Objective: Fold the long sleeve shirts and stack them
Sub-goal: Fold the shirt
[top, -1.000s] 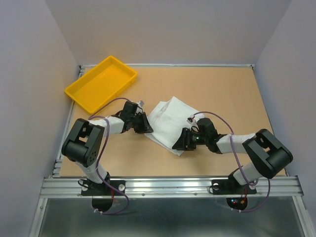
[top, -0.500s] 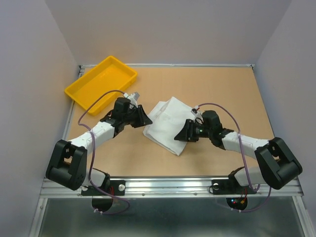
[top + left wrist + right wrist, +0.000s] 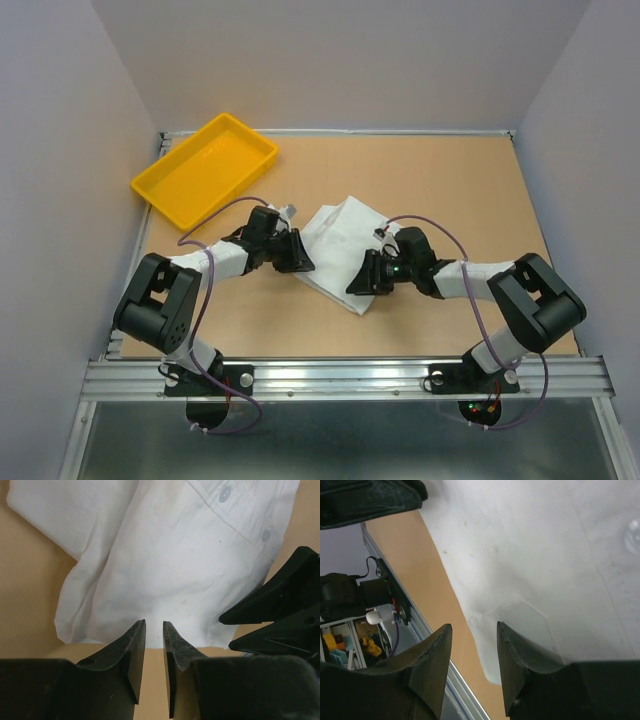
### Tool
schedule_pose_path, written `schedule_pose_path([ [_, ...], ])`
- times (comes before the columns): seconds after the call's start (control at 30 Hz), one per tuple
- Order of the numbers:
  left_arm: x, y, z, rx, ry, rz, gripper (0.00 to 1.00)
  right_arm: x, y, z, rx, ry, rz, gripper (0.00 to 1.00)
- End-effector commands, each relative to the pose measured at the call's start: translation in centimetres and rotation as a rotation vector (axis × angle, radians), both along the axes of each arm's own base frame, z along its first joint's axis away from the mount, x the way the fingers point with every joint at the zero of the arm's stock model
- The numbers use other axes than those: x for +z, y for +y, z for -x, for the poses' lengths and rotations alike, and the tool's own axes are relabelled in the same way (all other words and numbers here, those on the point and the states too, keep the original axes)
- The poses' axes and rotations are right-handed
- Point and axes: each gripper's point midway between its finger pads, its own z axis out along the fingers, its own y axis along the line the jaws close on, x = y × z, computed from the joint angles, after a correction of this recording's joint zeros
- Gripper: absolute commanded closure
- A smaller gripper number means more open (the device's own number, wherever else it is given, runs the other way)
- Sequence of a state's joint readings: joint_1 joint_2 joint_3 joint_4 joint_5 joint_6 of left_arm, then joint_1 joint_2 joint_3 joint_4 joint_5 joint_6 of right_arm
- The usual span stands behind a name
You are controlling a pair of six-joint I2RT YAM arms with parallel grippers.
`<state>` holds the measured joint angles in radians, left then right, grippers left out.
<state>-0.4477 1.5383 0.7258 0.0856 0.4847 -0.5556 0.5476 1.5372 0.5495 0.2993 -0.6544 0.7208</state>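
Observation:
One white long sleeve shirt lies folded in a compact bundle in the middle of the table. Its button placket shows in the left wrist view. My left gripper sits low at the shirt's left edge, its jaws a narrow gap apart with nothing between them. My right gripper is open at the shirt's near corner. In the right wrist view, one finger is over the shirt and the other over bare table. No second shirt shows.
A yellow plastic tray stands at the back left, with nothing in it. The right gripper's fingers show in the left wrist view, close by across the shirt's near edge. The table's front rail runs along the near side, at the bases of both arms.
Both arms pulled back and up from the shirt half a second ago. They have since come back down to its near edges. The shirt has not visibly moved.

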Motion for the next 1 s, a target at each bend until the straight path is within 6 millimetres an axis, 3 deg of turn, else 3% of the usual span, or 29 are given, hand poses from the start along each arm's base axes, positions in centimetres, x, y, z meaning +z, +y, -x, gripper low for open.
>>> schedule_pose_path([
  [0.0,-1.0,1.3,0.6,0.009,0.015,-0.045,0.69,-1.8,-0.9,1.2,0.021,-0.013,0.036,0.54],
  [0.17,-2.7,4.5,0.5,0.116,0.070,-0.071,0.69,-3.4,-2.0,1.5,-0.008,0.005,0.086,0.54],
  [0.3,-3.2,4.7,1.3,0.099,0.091,-0.074,0.69,-3.9,-2.6,1.0,-0.039,-0.001,0.111,0.54],
  [0.4,-4.3,5.5,2.0,0.106,0.125,-0.122,0.70,-3.6,-2.6,0.5,-0.039,-0.014,0.110,0.54],
  [0.47,-3.8,5.8,2.0,0.117,0.121,-0.126,0.70,-2.0,-2.2,-0.2,-0.026,-0.044,0.095,0.54],
  [0.53,-2.4,5.6,1.5,0.124,0.079,-0.109,0.70,-0.5,-1.9,-1.1,-0.034,-0.082,0.087,0.54],
  [0.57,-1.0,5.4,0.7,0.131,0.037,-0.091,0.69,1.7,-1.5,-2.0,-0.045,-0.127,0.069,0.53],
  [0.63,2.6,5.4,-1.0,0.171,-0.084,-0.066,0.68,3.8,-1.8,-3.7,-0.092,-0.188,0.064,0.52],
  [0.67,4.6,5.4,-2.2,0.197,-0.140,-0.054,0.47,4.8,-2.2,-4.3,-0.120,-0.209,0.065,0.50],
  [0.73,8.0,5.3,-3.8,0.226,-0.247,-0.022,0.24,6.8,-2.9,-6.3,-0.178,-0.254,0.052,0.49],
  [0.77,10.0,4.9,-4.8,0.227,-0.290,-0.001,0.15,7.5,-4.2,-7.8,-0.234,-0.259,0.045,0.48],
  [0.83,13.2,3.5,-6.6,0.198,-0.370,0.063,0.13,9.4,-6.4,-10.4,-0.321,-0.285,0.026,0.47],
  [0.93,15.0,1.2,-8.4,0.154,-0.425,0.117,0.12,10.5,-9.2,-13.4,-0.436,-0.290,0.024,0.46],
  [0.97,16.9,-0.5,-8.8,0.114,-0.461,0.154,0.15,11.5,-9.8,-14.5,-0.472,-0.305,0.011,0.46],
])
